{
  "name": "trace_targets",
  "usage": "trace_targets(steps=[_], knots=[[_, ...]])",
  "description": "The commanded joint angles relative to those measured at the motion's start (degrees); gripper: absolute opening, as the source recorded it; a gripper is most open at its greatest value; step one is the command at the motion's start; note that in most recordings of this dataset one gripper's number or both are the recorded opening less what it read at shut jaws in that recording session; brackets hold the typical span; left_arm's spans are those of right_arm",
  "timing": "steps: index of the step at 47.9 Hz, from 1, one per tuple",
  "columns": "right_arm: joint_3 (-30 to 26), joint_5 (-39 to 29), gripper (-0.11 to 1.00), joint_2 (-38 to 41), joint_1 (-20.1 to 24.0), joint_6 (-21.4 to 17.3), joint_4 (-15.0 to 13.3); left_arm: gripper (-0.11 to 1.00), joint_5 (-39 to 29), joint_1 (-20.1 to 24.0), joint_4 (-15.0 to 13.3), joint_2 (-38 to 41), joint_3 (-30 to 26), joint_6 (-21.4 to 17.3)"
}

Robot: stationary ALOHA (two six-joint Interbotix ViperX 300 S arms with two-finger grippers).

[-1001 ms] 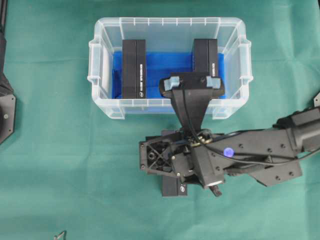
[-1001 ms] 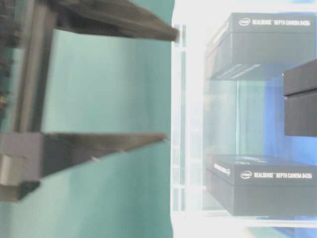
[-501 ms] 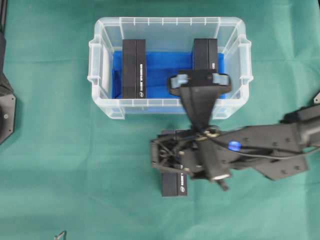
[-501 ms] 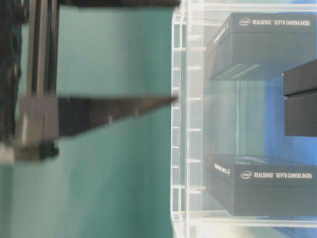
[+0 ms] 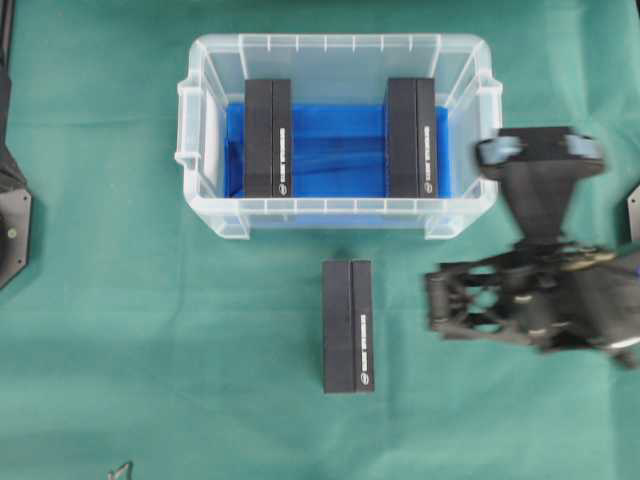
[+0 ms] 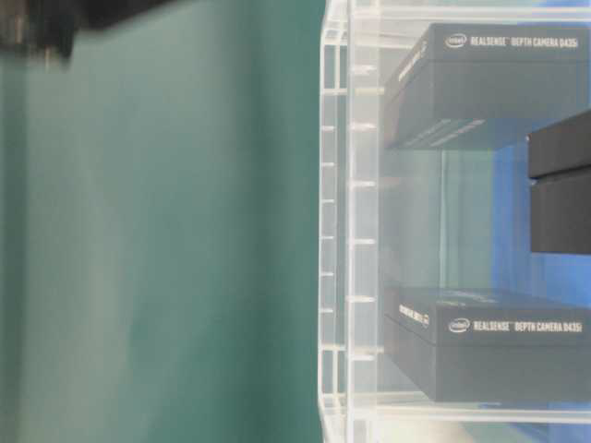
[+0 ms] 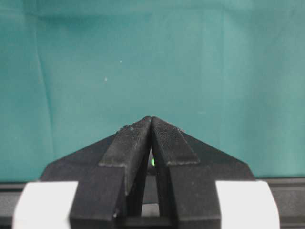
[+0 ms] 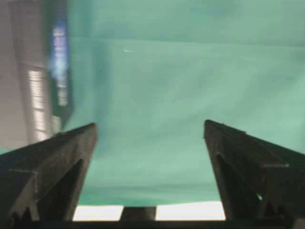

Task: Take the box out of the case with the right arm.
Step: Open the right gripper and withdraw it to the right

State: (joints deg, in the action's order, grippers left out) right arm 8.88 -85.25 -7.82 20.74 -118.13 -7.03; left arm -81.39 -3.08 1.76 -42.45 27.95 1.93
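The clear case (image 5: 210,215) with blue lining stands at the top centre and holds two black boxes, one at its left (image 5: 268,138) and one at its right (image 5: 411,138). A third black box (image 5: 348,326) lies on the green cloth in front of the case, touched by nothing. My right gripper (image 5: 445,300) is open and empty, hanging over bare cloth to the right of that box; its wrist view (image 8: 150,125) shows the jaws wide apart with only cloth between them. My left gripper (image 7: 151,118) is shut and empty over cloth.
The left arm's base (image 5: 10,220) sits at the left edge. The table-level view shows the case wall (image 6: 334,231) with the boxes (image 6: 489,351) behind it, and a dark blur of the right arm at the top left corner (image 6: 55,18).
My right arm has swung to the right, away from the case front, uncovering the box on the cloth. Its open fingers have left the table-level view. The left gripper has not moved.
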Motion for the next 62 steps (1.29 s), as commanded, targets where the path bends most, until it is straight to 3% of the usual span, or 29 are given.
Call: trace_targets(steps=[1,14,31,39,62], knots=[[2.55,0.18,0.90,-4.66,1.41,-0.79,0.09,0.02,0.18,0.18,0.18,0.00,-1.49,-0.09],[10.90,0.00,0.90,-13.71,5.01,-3.69,0.53,0.02,0.09,0.09,0.18,-0.09,-1.41,-0.18],[11.69,0.00,0.90,-14.33,2.72,-1.58,-1.76,0.02,0.09,0.09,0.18,-0.09,-1.41,-0.18],[12.83,0.00,0.90,-15.47,-3.60,5.27,-1.85,0.02,0.09,0.18,0.18,0.00,-1.41,-0.18],[16.26,1.05,0.90,-19.07,-30.50,34.54,-1.93,0.02,0.18,0.18,0.26,0.09,-1.49,-0.18]])
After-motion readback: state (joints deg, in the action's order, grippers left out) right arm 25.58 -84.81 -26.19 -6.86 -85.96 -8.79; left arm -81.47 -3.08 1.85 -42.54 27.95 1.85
